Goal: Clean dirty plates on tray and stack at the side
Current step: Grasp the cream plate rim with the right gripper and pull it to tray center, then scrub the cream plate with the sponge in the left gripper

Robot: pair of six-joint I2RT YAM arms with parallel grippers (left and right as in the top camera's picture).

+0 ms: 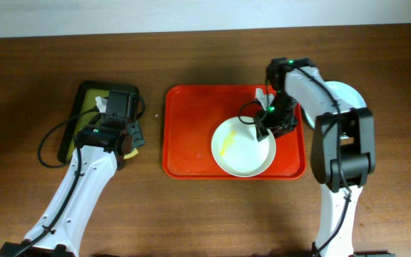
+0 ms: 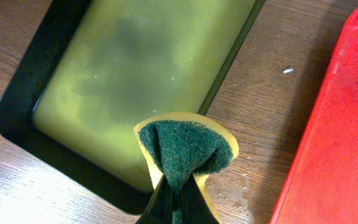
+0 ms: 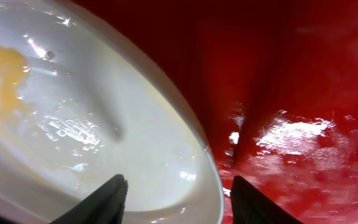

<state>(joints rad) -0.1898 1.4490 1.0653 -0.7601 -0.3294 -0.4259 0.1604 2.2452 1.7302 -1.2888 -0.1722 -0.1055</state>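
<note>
Overhead: white plate (image 1: 242,146) with yellow smear seen lying on right half of red tray (image 1: 191,135). Plate's upper-right rim straddled by right gripper (image 1: 266,128), fingers (image 3: 114,199) held apart. Green-and-yellow sponge (image 2: 185,149) clamped in left gripper (image 2: 178,196), held over near edge of dark liquid tray (image 2: 17,112).

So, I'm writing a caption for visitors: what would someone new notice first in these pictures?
The bright red tray at the table's centre stands out first, with a white plate bearing a yellow smear in its right half. The right gripper is open astride the plate's rim. To the left, the left gripper pinches a yellow-and-green sponge at the edge of a dark tray of yellow-green liquid.
</note>
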